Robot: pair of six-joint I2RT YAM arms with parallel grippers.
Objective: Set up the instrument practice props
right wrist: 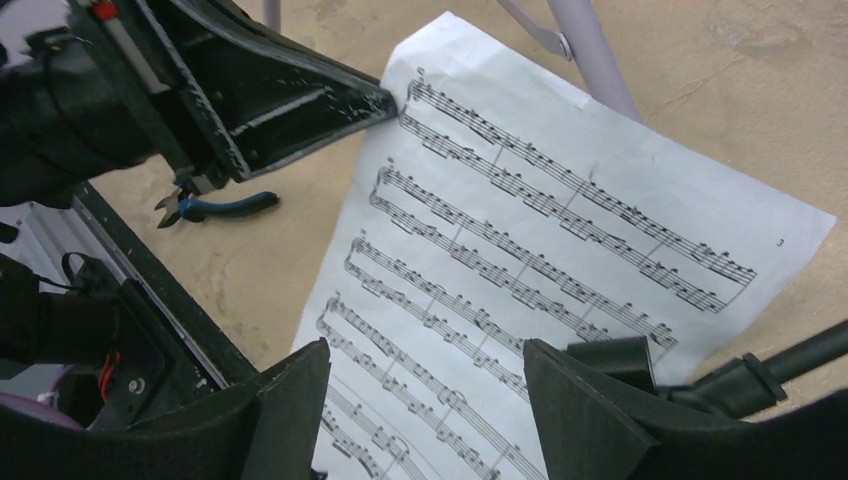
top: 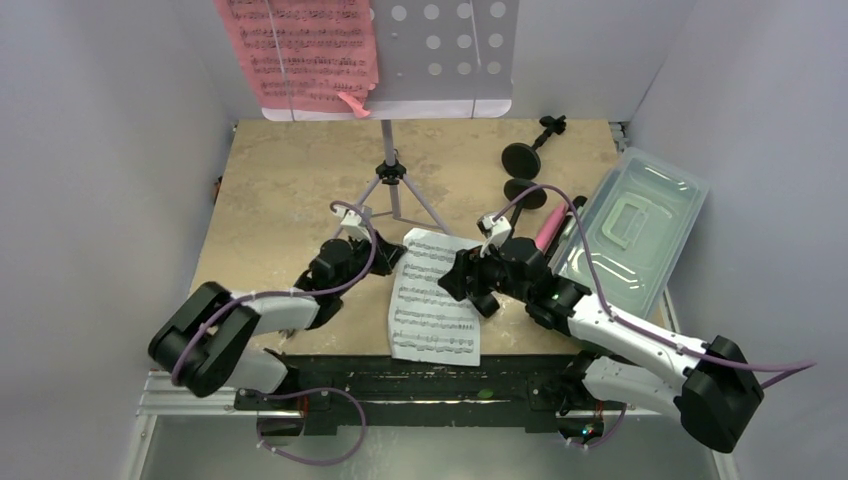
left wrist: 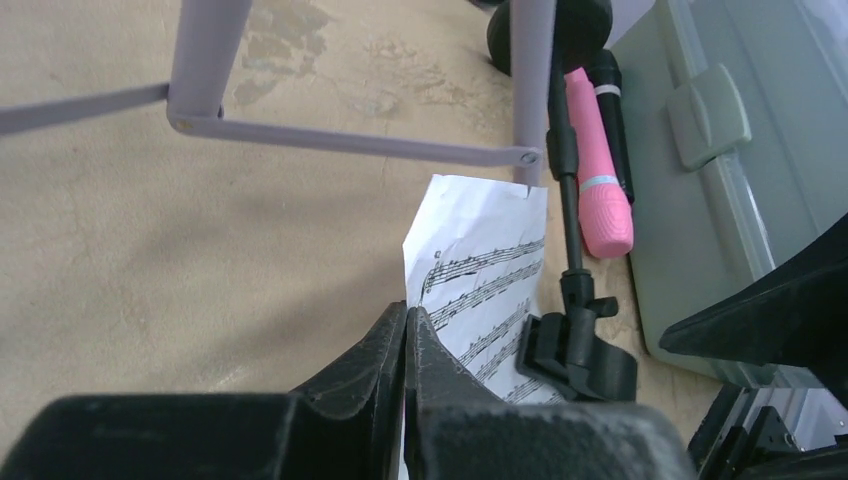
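Note:
A white sheet-music page (top: pixel 432 300) lies on the table near the front edge. My left gripper (top: pixel 385 262) is shut on its upper left edge; in the left wrist view the page (left wrist: pixel 490 260) runs in between the closed fingertips (left wrist: pixel 408 312). My right gripper (right wrist: pixel 425 350) is open just above the page (right wrist: pixel 560 210), and a black clip on a thin pole (right wrist: pixel 625 360) sits beside its right finger. The lavender music desk (top: pixel 450 50) stands at the back on tripod legs (top: pixel 392 195), with a pink page (top: pixel 305 50) on it. A pink microphone (left wrist: pixel 598 170) and a black microphone (left wrist: pixel 612 110) lie beside the tub.
A clear plastic tub (top: pixel 635 225) stands at the right. Two black round bases (top: pixel 521 160) sit behind the microphones. Blue-handled pliers (right wrist: pixel 215 208) lie near the front left edge. A lavender tripod leg (left wrist: pixel 530 90) reaches down to the page's top corner.

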